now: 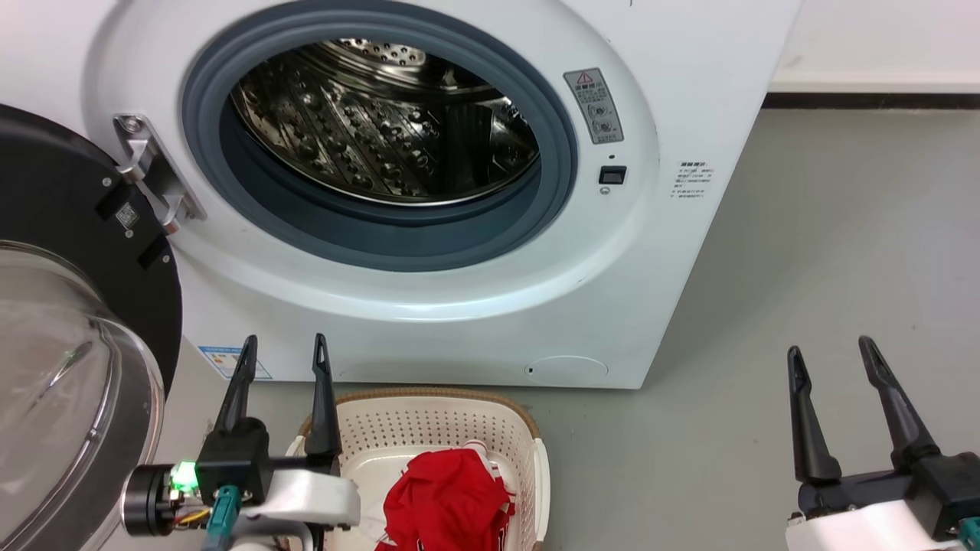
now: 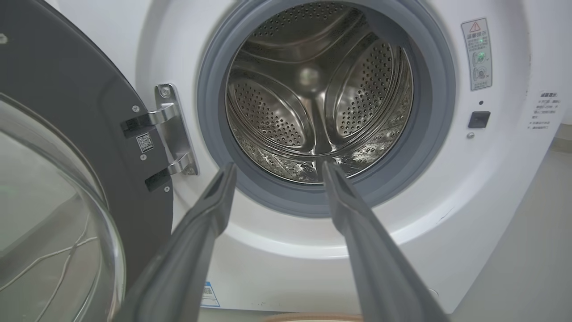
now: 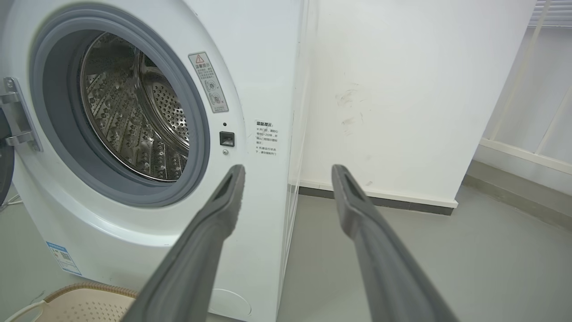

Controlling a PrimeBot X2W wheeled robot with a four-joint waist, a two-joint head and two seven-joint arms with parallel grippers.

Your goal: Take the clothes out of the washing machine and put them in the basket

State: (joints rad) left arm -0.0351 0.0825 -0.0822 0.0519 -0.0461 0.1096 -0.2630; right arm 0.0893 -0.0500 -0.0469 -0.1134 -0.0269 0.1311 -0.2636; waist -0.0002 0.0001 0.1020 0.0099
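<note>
The white washing machine (image 1: 475, 252) stands with its door (image 1: 53, 360) swung open to the left, and the steel drum (image 2: 313, 94) holds no fabric that I can see. Below its front sits the cream basket (image 1: 448, 432), with the red clothes (image 1: 448, 497) bunched inside it. My left gripper (image 1: 283, 348) hangs open and empty over the basket's left rim, fingers pointing at the machine (image 2: 447, 214). My right gripper (image 1: 831, 352) is open and empty over the floor, right of the machine (image 3: 250, 67). A corner of the basket (image 3: 85, 299) shows in the right wrist view.
The open door with its clear bubble (image 2: 49, 223) fills the space left of my left arm. Grey floor (image 1: 842, 245) stretches to the right of the machine, up to a white wall with a dark skirting strip (image 3: 380, 199).
</note>
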